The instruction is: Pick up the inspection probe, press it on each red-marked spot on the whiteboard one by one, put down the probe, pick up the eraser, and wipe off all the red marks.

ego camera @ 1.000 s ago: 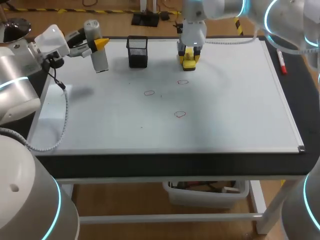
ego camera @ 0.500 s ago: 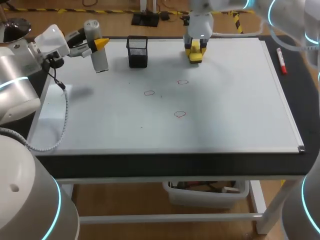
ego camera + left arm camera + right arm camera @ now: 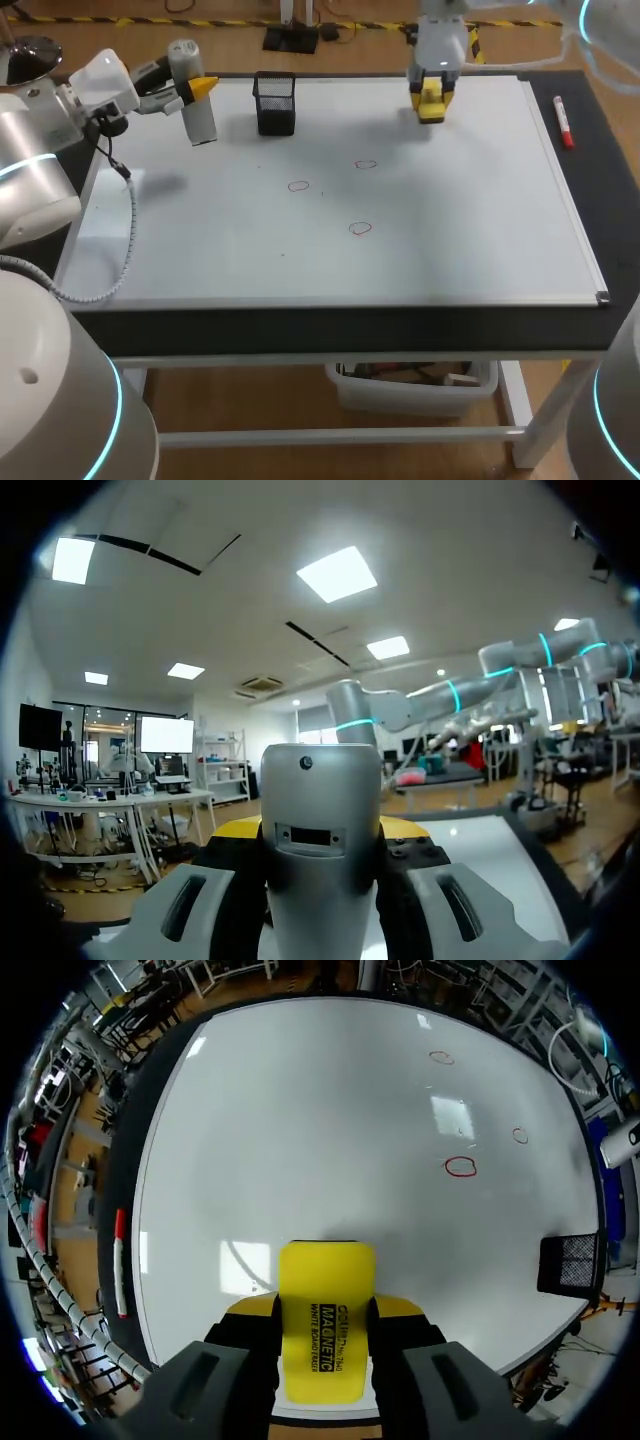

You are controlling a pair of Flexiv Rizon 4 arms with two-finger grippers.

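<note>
Inspection probe (image 3: 203, 125), a grey cylinder, stands nearly upright in the left gripper (image 3: 196, 90), whose yellow-tipped fingers pinch it from two sides over the far left corner of the whiteboard (image 3: 480, 220). The left arm enters from the left with its wrist about level and its fingers pointing across the board toward the black mesh holder (image 3: 275, 103) just beside the probe. The right arm comes down from the far right corner, its wrist pointing straight down over the board's far edge, right of the middle. The right gripper (image 3: 430, 98) is clamped on the yellow eraser (image 3: 325, 1300), which juts out ahead of the fingers. Three red marks (image 3: 360, 228) sit near the board's middle, well apart from both grippers. A red marker (image 3: 563, 120) lies on the black table (image 3: 350, 325) beside the board's right edge.
</note>
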